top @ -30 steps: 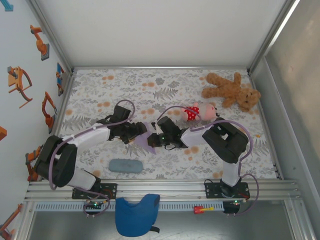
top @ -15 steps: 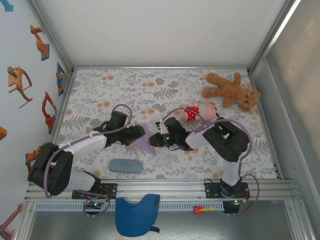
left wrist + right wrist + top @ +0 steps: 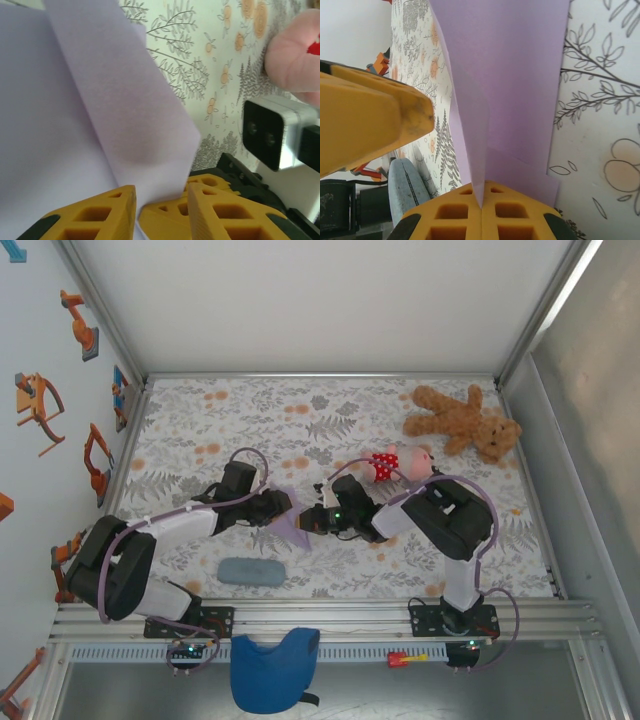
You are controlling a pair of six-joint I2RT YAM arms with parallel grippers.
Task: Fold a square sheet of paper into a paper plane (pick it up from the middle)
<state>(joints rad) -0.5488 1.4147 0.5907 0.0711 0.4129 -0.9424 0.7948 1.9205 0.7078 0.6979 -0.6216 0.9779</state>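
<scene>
The square sheet of paper (image 3: 293, 525) is pale lavender, creased into a pointed folded shape, and is held off the floral table between the two grippers. My right gripper (image 3: 310, 522) is shut on its folded edge; in the right wrist view the crease (image 3: 475, 150) stands upright, pinched where the yellow fingers (image 3: 465, 220) meet. My left gripper (image 3: 281, 511) faces it from the left. Its yellow fingers (image 3: 107, 210) stand apart on either side of a flap of the paper (image 3: 125, 100), with a gap still showing. A left finger (image 3: 370, 120) looms beside the sheet (image 3: 515, 70).
A grey-blue oblong pad (image 3: 250, 570) lies near the front left, also in the right wrist view (image 3: 406, 187). A pink doll (image 3: 400, 462) lies just behind the right arm, and a brown teddy bear (image 3: 465, 422) at the back right. A blue cloth piece (image 3: 272, 670) sits on the front rail.
The left gripper's jaws have narrowed around the paper flap, and the left arm has shifted slightly toward the right gripper. The right gripper stays shut on the paper.
</scene>
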